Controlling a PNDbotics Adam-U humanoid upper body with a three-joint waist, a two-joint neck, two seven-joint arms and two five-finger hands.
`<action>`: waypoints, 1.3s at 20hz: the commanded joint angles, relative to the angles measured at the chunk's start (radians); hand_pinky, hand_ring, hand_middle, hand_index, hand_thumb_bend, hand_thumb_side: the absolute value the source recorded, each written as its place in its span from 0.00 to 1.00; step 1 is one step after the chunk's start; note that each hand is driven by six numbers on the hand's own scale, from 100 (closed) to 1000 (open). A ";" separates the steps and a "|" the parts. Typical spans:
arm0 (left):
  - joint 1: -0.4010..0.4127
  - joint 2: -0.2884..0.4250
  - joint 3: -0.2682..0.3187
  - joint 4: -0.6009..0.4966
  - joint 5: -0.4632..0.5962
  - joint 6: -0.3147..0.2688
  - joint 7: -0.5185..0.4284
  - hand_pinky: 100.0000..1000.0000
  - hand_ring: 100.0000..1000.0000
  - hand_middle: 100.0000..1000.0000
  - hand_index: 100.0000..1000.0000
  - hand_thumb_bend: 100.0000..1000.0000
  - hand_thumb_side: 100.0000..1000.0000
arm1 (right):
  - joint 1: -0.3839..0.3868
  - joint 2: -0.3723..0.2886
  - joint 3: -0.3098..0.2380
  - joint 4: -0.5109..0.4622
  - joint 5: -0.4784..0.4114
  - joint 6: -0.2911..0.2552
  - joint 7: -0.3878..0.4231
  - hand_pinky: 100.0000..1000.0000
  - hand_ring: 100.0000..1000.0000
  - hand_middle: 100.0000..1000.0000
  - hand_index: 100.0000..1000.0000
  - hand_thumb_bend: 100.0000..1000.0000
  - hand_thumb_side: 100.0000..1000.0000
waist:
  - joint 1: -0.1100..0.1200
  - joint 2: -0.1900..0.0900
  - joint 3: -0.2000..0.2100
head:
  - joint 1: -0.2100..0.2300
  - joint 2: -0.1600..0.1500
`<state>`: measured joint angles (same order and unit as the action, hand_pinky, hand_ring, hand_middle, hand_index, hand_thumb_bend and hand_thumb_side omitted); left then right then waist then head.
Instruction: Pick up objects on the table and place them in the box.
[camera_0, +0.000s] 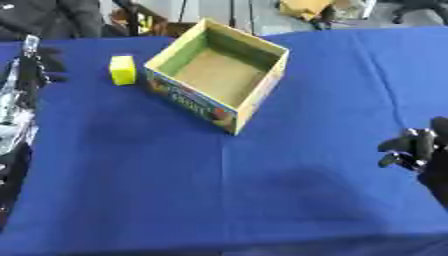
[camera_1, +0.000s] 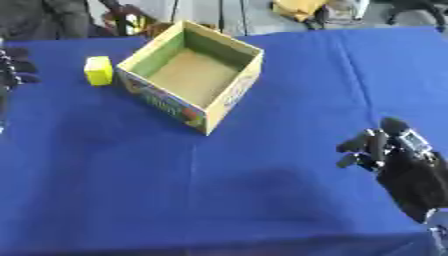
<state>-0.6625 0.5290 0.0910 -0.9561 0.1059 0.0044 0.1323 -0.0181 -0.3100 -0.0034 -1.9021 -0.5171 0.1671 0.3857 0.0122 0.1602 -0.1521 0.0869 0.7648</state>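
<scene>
Both the left hand (camera_0: 37, 62) and right hand (camera_1: 395, 155) are black, the left arm silver-jointed.

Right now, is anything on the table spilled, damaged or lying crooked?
Nothing is spilled or broken. The open cardboard box sits turned cornerwise to the table's edges, and it looks empty. The yellow block stands upright just left of it, apart.

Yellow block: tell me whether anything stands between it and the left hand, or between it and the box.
Nothing visible does. The yellow block sits alone on the blue tablecloth, with bare cloth between it and the left hand. The box stands just right of it, open-topped; only its near wall must be cleared.
</scene>
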 joint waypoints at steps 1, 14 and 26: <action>-0.059 0.062 -0.010 0.066 -0.089 -0.031 -0.006 0.60 0.61 0.46 0.66 0.17 0.90 | -0.010 -0.022 0.003 -0.013 0.010 -0.002 0.009 0.51 0.61 0.42 0.31 0.00 0.63 | 0.003 -0.010 -0.007 | 0.009 0.005; -0.180 0.141 -0.024 0.193 -0.497 -0.124 -0.047 0.66 0.69 0.56 0.74 0.27 0.74 | -0.024 -0.030 0.017 -0.018 0.030 -0.003 0.028 0.51 0.61 0.42 0.31 0.00 0.64 | 0.020 0.015 -0.074 | 0.021 0.005; -0.223 0.178 -0.042 0.148 -0.979 -0.253 -0.203 0.71 0.74 0.66 0.83 0.63 0.25 | -0.042 -0.031 0.023 -0.022 0.044 -0.002 0.036 0.51 0.61 0.42 0.31 0.00 0.64 | 0.035 0.043 -0.106 | 0.027 -0.010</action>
<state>-0.8634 0.6664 0.0521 -0.7856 -0.8347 -0.2340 -0.0485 -0.0532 -0.3189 0.0197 -1.9026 -0.4764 0.1650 0.4181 0.0487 0.2183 -0.2581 0.1126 0.7633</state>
